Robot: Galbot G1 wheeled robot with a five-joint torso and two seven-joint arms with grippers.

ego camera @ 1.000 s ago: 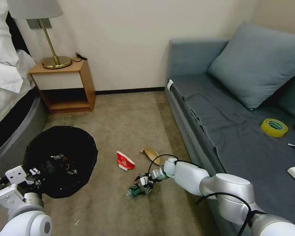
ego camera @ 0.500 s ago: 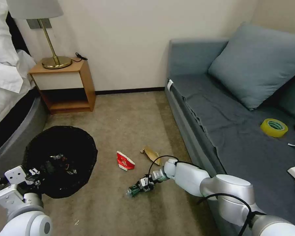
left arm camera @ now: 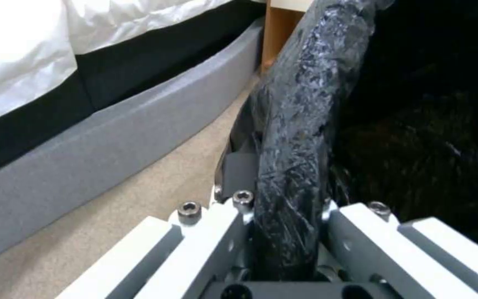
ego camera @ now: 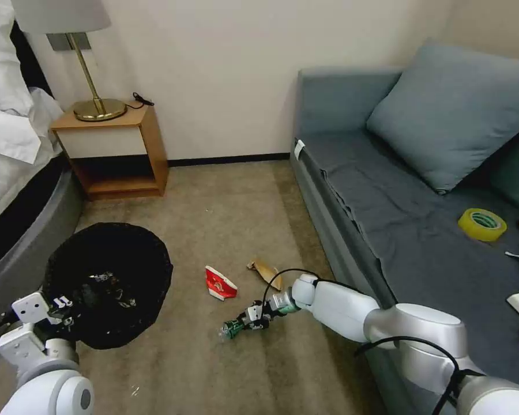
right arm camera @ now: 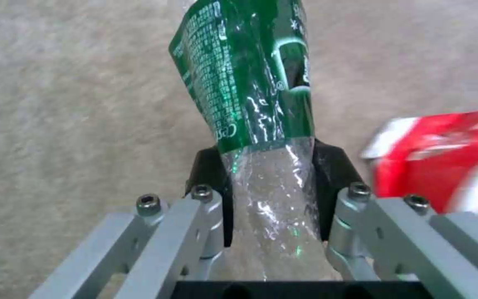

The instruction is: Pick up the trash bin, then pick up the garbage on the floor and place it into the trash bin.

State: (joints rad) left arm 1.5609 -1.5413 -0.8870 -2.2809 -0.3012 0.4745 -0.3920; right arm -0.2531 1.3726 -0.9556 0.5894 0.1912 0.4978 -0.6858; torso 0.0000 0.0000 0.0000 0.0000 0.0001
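Clamping the bottle [right arm camera: 261, 124] at its crushed clear end, the right gripper [right arm camera: 269, 199] holds light, slippery, yielding plastic; trash bin [ego camera: 106, 282] at nine o'clock, pinched by the left gripper [left arm camera: 283, 224].

bedroom: bed [ego camera: 11, 173], nightstand [ego camera: 112, 150], lamp [ego camera: 69, 34]

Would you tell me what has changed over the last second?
The right gripper, shut on the bottle, has risen slightly. The left gripper still clamps the bin's rim; red carton and wrapper lie unmoved.
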